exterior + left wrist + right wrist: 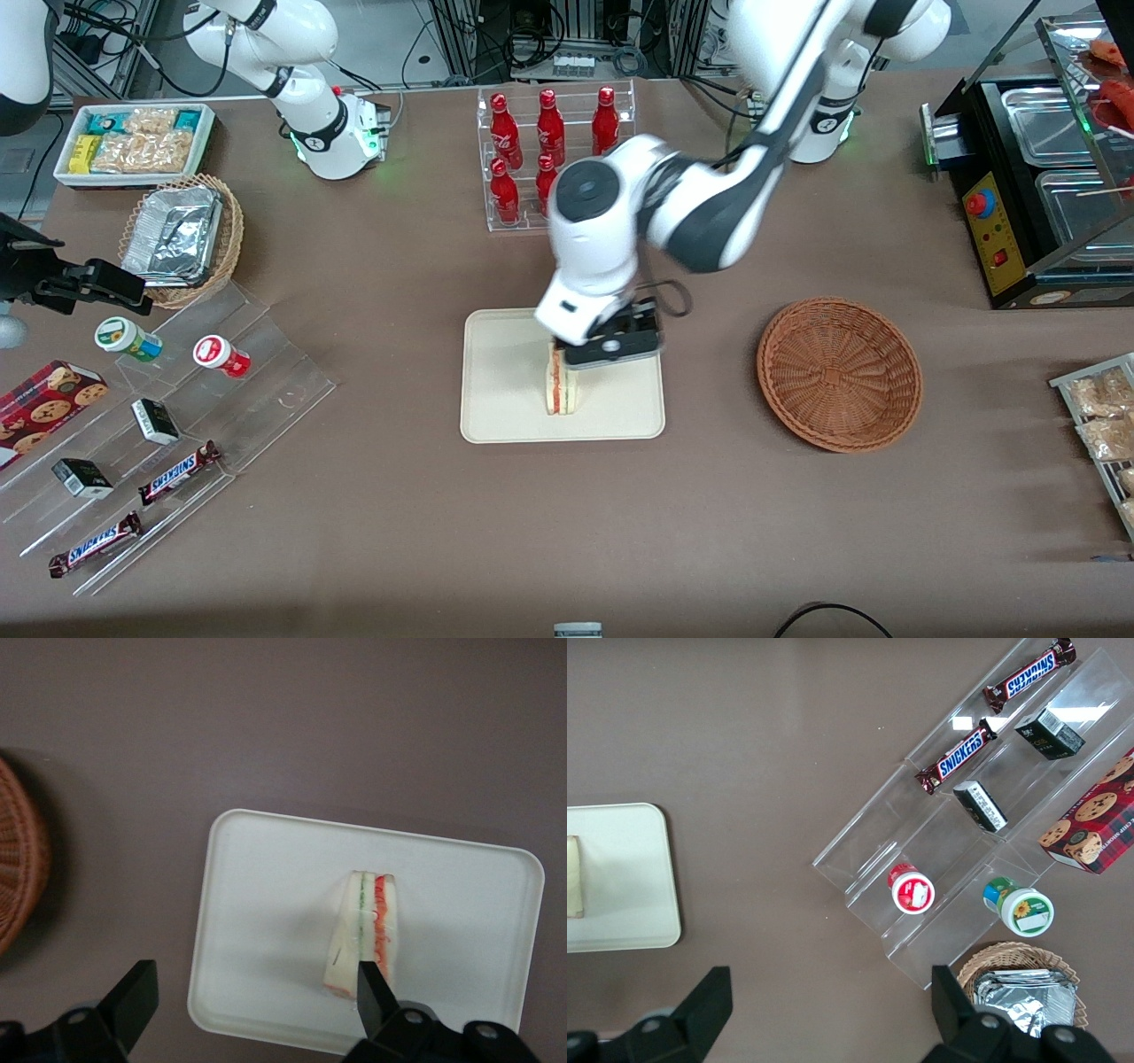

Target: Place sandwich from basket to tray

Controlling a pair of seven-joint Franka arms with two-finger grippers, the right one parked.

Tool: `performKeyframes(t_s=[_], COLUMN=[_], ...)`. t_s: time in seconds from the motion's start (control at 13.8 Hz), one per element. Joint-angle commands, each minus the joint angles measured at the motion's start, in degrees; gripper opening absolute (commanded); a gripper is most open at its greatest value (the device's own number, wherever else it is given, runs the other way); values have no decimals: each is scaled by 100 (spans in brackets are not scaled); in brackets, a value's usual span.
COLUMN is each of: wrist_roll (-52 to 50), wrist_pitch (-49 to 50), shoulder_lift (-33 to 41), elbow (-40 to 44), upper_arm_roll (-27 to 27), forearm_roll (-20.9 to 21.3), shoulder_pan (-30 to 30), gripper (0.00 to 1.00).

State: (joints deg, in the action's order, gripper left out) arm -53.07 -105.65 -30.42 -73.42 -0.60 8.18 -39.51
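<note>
- Front view gives me the table (567, 514) first, brown and wide, carrying everything else;
- next the tray (505, 390), cream, flat on the table about midway along it; from the left wrist I see its rim (266, 868) partly hidden by a finger;
- the basket (839, 373) sits beside the tray toward the working arm's end, apart from it, nothing visible inside; a slice of its weave (18, 868) shows from the wrist;
- my gripper (592, 353) is high over the tray; its fingers (372, 988) stand spread wide, gripping nothing;
- the sandwich (561, 390) stands on the tray, clear of the rim; from the wrist, the sandwich (363, 935) shows green and red filling stripes, one finger overlapping its edge in view.
</note>
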Motion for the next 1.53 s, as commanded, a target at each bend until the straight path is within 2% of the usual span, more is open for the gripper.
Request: performKeyframes(t_s=[0.0,0.29,0.58,0.73,0.95,1.02,1.24,1.45], wrist_roll=[24,1155,2359,2914,3888,4214,5084,5131], wrist_pitch=[657,1774,2294,2531,2480,2479,2707,2795], shoulder_lift=[720,1511,1934,2127,2776,2918,3313,3595], elbow=[-234,-234,-243,-365,-1145,-1270,-1551,-1745], upper_arm_roll=[-20,-20,-20,-20,-20,-20,85,182], forearm_roll=[-97,-124,-413,-431,-466,-640,-712,-704], shoulder_pan=[310,1153,2129,2490,3096,3298,3546,3537], gripper=[99,99,99,99,99,99,99,99])
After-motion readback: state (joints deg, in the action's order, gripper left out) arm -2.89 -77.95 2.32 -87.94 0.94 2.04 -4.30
